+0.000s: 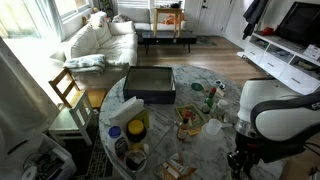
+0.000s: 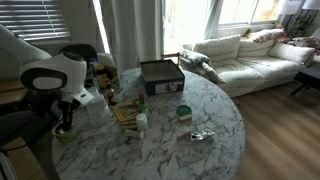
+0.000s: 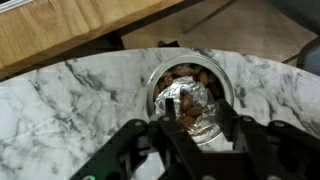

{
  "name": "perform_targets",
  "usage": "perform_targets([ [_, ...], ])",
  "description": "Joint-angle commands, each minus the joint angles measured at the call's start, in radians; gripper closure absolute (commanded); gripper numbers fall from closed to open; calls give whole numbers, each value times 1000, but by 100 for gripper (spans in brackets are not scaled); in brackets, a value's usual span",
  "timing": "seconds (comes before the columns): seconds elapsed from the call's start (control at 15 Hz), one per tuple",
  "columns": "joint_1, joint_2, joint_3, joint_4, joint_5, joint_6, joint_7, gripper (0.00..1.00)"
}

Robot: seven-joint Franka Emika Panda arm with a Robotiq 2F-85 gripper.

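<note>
- The jaws stand about half closed, both fingers over a glass bowl (image 3: 190, 85), as the wrist view shows.
- The fingers (image 3: 165, 128) are over the bowl's opening, not against its wall.
- The bowl sits directly below the jaws, upright on the marble counter (image 3: 60, 100), near its curved edge.
- Inside the bowl, a crumpled wad of foil (image 3: 190, 100) lies on top of brown pieces. What the pieces are is too blurred to tell.
- Beyond the bowl and past the counter's edge runs a wooden surface (image 3: 70, 30).
- In an exterior view the bowl (image 2: 65, 134) shows right under the lowered jaws, at the rim of the round counter (image 2: 170, 155).
- Well apart from the jaws, across the counter, stands a dark box (image 2: 160, 75).
- Between the box and the jaws are a small white bottle (image 2: 142, 122) and clutter too small to name.
- Far behind the counter stands a pale sofa (image 2: 250, 55).
</note>
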Motion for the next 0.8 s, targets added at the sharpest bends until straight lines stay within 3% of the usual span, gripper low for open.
perform_targets([
  [0.0,1,28,-5,2,29,21,-24,63],
  [0.07,0,30,-4,3,27,18,-22,70],
  [0.13,0,33,-4,3,24,17,-21,65],
  [0.27,1,39,-2,4,21,17,-19,67],
  [0.53,5,50,4,4,11,26,-9,60],
  [0.73,7,61,9,4,2,40,-2,71],
])
